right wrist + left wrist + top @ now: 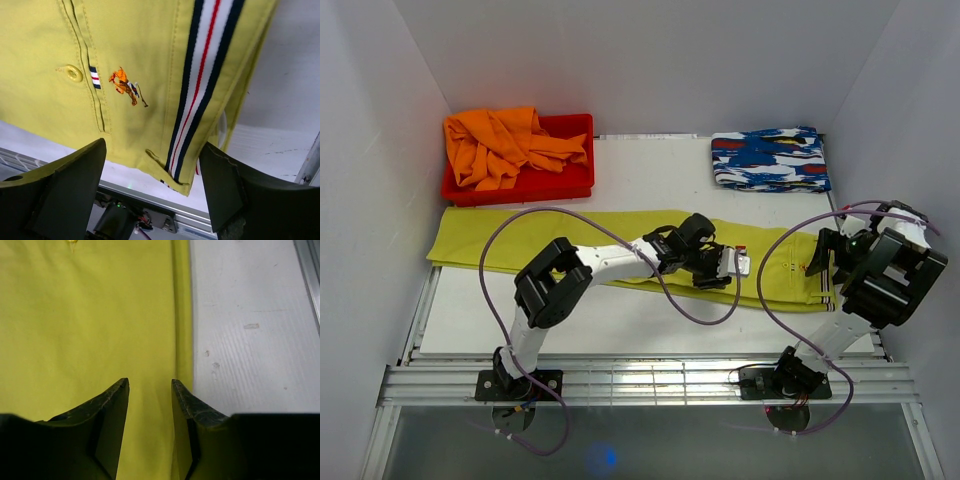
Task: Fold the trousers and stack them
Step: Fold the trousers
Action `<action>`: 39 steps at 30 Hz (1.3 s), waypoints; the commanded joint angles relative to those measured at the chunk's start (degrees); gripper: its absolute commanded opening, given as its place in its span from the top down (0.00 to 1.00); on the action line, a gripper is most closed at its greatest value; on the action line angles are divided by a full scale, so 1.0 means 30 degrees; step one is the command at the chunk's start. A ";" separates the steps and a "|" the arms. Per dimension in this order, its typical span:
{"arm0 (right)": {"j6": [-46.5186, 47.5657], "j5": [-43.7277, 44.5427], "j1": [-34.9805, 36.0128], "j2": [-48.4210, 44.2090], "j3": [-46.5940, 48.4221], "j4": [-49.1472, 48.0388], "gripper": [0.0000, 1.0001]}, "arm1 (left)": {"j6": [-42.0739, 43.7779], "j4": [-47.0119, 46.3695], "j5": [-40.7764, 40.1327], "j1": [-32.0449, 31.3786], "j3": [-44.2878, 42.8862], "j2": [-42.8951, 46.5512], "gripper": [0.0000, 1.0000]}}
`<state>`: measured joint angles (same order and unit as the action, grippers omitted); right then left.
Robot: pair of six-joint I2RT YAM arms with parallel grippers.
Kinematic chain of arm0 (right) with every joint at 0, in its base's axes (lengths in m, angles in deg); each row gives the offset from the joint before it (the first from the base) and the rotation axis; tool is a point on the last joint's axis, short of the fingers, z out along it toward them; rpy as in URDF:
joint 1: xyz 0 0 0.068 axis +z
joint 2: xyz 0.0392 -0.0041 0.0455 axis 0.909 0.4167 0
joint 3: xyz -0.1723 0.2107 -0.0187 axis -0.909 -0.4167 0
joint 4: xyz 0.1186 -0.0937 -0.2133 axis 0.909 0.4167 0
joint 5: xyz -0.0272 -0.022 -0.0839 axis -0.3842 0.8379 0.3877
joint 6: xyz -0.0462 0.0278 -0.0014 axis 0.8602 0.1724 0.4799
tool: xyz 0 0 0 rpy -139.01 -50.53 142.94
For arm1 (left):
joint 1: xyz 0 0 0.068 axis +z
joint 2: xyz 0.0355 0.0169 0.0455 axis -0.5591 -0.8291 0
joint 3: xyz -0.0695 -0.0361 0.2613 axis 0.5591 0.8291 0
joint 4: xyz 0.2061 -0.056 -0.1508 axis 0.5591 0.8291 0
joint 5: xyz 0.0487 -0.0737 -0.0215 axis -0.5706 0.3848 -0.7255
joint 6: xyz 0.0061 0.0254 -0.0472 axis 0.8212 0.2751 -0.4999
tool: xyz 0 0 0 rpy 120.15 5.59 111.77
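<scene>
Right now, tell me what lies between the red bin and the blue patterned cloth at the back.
Nothing: in the top view that stretch between the red bin and the patterned cloth is bare white table.

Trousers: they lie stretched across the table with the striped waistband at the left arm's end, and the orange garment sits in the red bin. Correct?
No. The waistband is at the right arm's end, by the right gripper, as the top view shows. The rest holds: the trousers lie stretched across the table and the orange garment sits in the red bin.
</scene>
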<state>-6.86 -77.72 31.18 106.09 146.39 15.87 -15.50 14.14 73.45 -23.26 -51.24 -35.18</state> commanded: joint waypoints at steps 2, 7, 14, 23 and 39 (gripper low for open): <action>-0.1571 -0.0960 -0.0730 -0.0724 0.0802 0.0515 0.21 | 0.0132 -0.1008 0.0328 -0.0690 -0.0062 0.0040 0.49; -0.2069 -0.0463 -0.1725 -0.0434 0.0480 0.0456 0.20 | 0.0219 -0.1419 -0.0024 -0.0982 -0.0003 -0.0370 0.43; -0.2626 -0.0988 -0.3219 0.0915 -0.0075 0.0778 0.18 | 0.0424 -0.2034 -0.1282 -0.1306 0.0173 -0.1220 0.50; -0.3183 -0.1927 -0.3426 0.1707 -0.1394 0.0428 0.18 | 0.0190 -0.2240 -0.2074 -0.1511 -0.0178 -0.1835 0.79; -0.2685 -0.3889 -0.3836 0.1152 -0.0048 0.1978 0.17 | -0.0482 -0.0805 -0.1402 -0.1540 -0.1466 -0.1544 1.00</action>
<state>-13.60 -84.12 21.49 110.31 144.14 18.34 -15.30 10.51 66.98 -27.52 -52.22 -40.75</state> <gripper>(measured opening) 0.831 0.016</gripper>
